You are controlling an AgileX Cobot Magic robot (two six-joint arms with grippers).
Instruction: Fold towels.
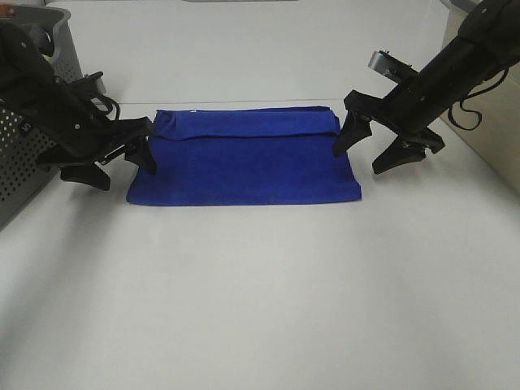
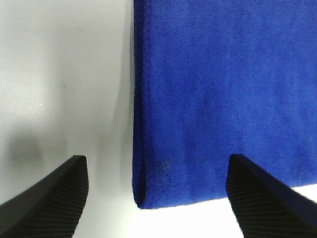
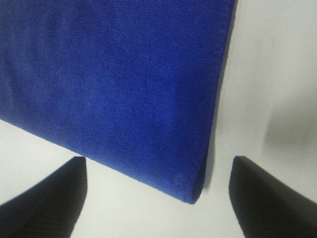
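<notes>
Pale counter [image 1: 260,309] carries the folded blue towel [image 1: 244,166], lying flat toward its far middle. Your left gripper [image 1: 128,175] and right gripper [image 1: 357,162] flank its short ends, both spread wide, holding nothing.

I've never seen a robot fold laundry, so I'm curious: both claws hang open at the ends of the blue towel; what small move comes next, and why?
Probably lower both grippers and close each on the corner of the blue towel beneath it. The left gripper and right gripper are open, holding nothing, and each wrist view shows a corner lying between the fingertips.
</notes>
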